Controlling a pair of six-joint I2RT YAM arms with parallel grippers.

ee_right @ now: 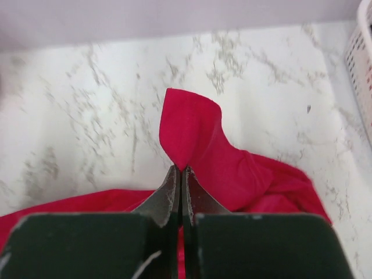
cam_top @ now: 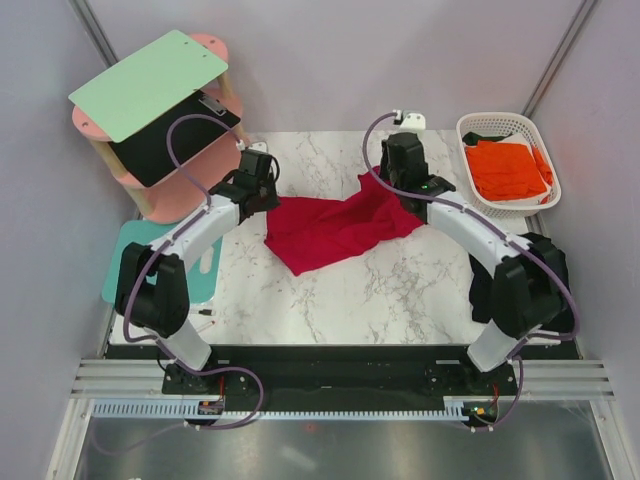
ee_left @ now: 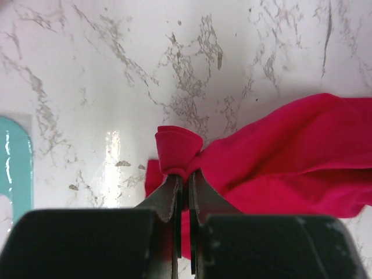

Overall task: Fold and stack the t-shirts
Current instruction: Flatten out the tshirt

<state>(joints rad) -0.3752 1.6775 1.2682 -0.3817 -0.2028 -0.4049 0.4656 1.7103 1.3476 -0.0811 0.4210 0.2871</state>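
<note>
The red shirt [cam_top: 335, 230] lies crumpled in the middle of the table [cam_top: 400, 290], strung between the 2 arms. The left gripper [ee_left: 186, 174] is clamped on a small bunched fold at the shirt's left end. The right gripper [ee_right: 181, 170] is pinched tight on a peak of cloth on its back edge, right of the middle, and that peak is held high off the marble.

From both sets of fingers the bulk of the shirt falls away toward the near edge and toward the middle. It sags into a point between the arms, so its long axis runs left to right from one gripper to past the other. Each arm is nearest its own end, and neither reaches the slack middle. I'd say the coming move turns on drawing the 2 held spots apart along that line, so the cloth spreads flat before any fold.

Counting up:
- 1 red shirt on the table
- 1 orange shirt [cam_top: 508, 168] lying folded in the 1 white basket [cam_top: 495, 116] at the far right, well apart from the red one
- 1 teal mat [cam_top: 125, 255] at the left edge
- 1 green board [cam_top: 150, 85] on top of the 1 pink shelf [cam_top: 175, 200]

Something black [cam_top: 160, 150] lies under that board, and I cannot tell whether it is a shirt
</note>
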